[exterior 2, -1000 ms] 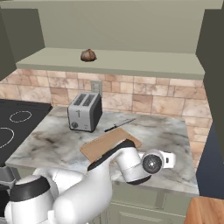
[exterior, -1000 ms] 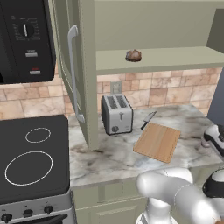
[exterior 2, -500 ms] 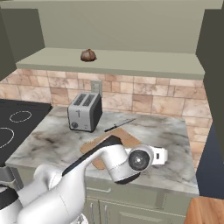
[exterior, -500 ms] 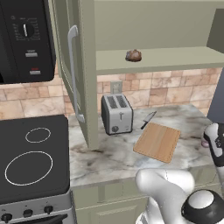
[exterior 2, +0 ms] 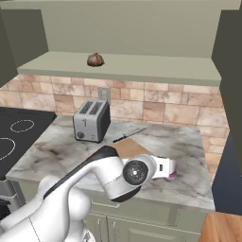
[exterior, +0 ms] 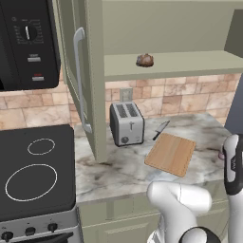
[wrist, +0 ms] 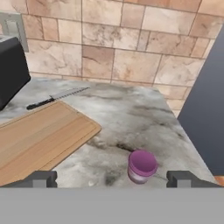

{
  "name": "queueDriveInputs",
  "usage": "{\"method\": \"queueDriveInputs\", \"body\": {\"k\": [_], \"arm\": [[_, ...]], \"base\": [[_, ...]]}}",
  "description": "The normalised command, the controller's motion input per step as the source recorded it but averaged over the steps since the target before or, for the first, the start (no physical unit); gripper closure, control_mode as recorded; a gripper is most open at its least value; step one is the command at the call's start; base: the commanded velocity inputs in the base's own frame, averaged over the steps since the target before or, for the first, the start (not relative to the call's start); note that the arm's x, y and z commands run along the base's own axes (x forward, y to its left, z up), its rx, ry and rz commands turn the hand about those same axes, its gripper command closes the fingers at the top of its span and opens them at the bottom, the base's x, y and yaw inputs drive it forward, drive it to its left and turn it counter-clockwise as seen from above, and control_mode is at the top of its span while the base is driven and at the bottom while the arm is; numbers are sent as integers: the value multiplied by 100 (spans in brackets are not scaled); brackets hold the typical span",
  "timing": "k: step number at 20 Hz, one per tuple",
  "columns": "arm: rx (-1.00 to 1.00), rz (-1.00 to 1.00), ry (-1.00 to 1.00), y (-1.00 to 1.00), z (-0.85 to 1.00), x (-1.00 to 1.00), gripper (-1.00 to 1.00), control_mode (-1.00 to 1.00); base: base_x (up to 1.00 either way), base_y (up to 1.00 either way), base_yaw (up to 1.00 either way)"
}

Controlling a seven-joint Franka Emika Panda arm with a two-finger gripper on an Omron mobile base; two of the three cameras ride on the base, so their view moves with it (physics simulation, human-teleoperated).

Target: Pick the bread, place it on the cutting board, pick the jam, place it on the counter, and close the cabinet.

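Jam (wrist: 141,166) sits on the counter (wrist: 131,118), low centre of the hand view, between the spread fingertips (wrist: 183,178). Gripper (wrist: 111,179) holds nothing (jaws wide apart).

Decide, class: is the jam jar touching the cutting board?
Apart. The hand view shows bare counter between the jam jar and the cutting board.

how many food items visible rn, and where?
2. The bread sits on the open cabinet's shelf. The jam stands on the counter right of the cutting board, just ahead of the open hand. More could be hidden behind the cabinet door.
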Motion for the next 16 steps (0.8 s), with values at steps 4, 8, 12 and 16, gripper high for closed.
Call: {"method": "queueDriveInputs", "body": {"k": [4, 8, 12, 16], "arm": [[0, 0, 0, 12, 38, -29, -100, -100], [0, 0, 0, 7, 41, -38, -100, -100], [0, 0, 0, 13, 37, -33, -100, -100], [0, 3, 0, 13, 40, -27, -100, -100]], "base": [[0, 0, 0], [0, 0, 0], [0, 0, 0], [0, 0, 0]]}}
